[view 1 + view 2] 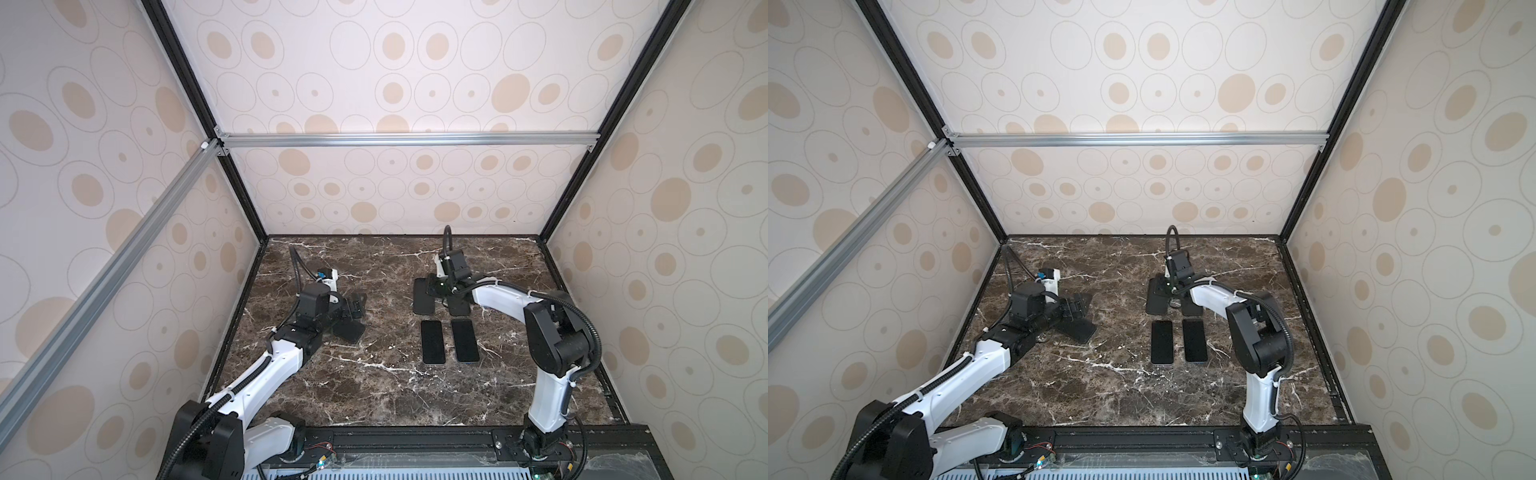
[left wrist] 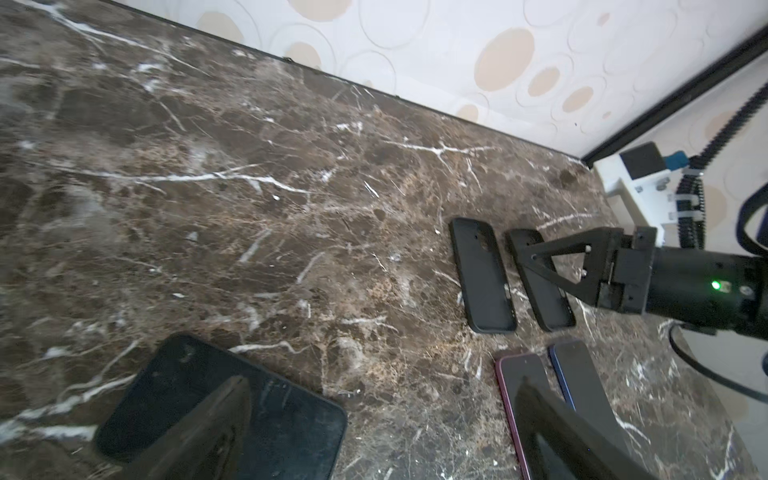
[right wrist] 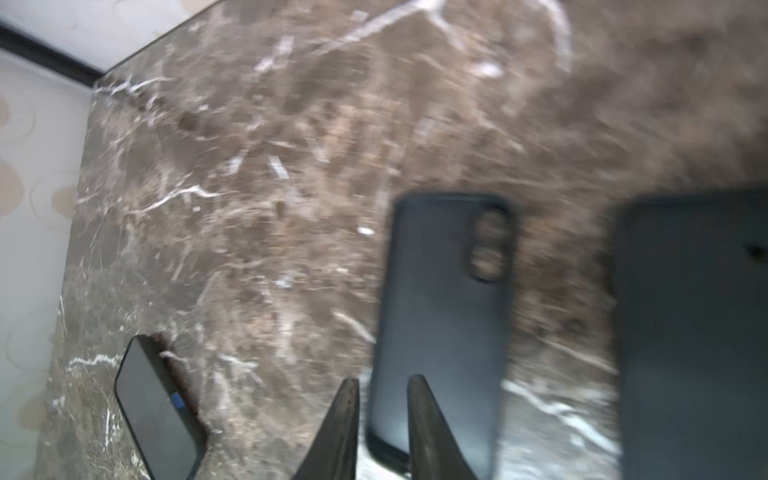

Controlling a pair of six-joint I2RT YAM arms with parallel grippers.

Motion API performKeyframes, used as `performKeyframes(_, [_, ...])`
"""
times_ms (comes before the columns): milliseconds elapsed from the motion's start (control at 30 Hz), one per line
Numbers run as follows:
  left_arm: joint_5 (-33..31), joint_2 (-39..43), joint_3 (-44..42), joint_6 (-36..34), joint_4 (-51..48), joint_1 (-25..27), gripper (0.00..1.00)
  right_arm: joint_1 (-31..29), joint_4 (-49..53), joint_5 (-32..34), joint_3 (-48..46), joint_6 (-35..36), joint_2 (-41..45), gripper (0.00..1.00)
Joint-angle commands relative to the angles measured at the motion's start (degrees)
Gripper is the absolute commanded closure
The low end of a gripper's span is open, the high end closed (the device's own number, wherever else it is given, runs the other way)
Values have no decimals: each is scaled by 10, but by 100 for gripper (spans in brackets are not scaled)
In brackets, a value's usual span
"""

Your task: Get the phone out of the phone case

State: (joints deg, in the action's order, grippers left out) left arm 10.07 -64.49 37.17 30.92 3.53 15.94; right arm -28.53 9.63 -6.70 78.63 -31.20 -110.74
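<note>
Two empty phone cases (image 1: 424,297) (image 1: 459,308) right of centre, two bare phones (image 1: 433,341) (image 1: 465,340) below, one phone (image 1: 349,330) left under wide-spread left gripper (image 2: 380,377), right gripper (image 3: 382,380) slightly parted over a case rim.

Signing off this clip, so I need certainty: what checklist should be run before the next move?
Left end effector open wide: ok.
Leftmost phone lying flat near it: ok.
That phone in its case: cannot tell.
Empty cases and bare phones lying apart: ok.
Right end effector free of the cases: cannot tell, jaws narrowly apart over one.
</note>
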Motion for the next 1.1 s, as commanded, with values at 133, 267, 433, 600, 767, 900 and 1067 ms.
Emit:
performKeyframes(133, [59,63,-48,51,3,-107,1,-55,158,79,119,61,-88,79])
performKeyframes(267, [81,74,-65,54,3,-136,1,-71,193,64,173,58,-129,83])
performKeyframes(433, [87,81,-73,53,2,-144,1,-76,220,71,205,37,-162,85])
performKeyframes(600, [88,79,-73,49,-3,-147,1,-75,241,83,224,31,-178,86])
performKeyframes(767, [89,78,-75,50,-3,-149,1,-76,261,84,244,29,-196,85])
performKeyframes(900, [90,75,-75,50,1,-150,1,-75,264,85,247,29,-201,84])
performKeyframes(1067, [91,73,-71,50,1,-149,1,-75,279,89,256,27,-208,82])
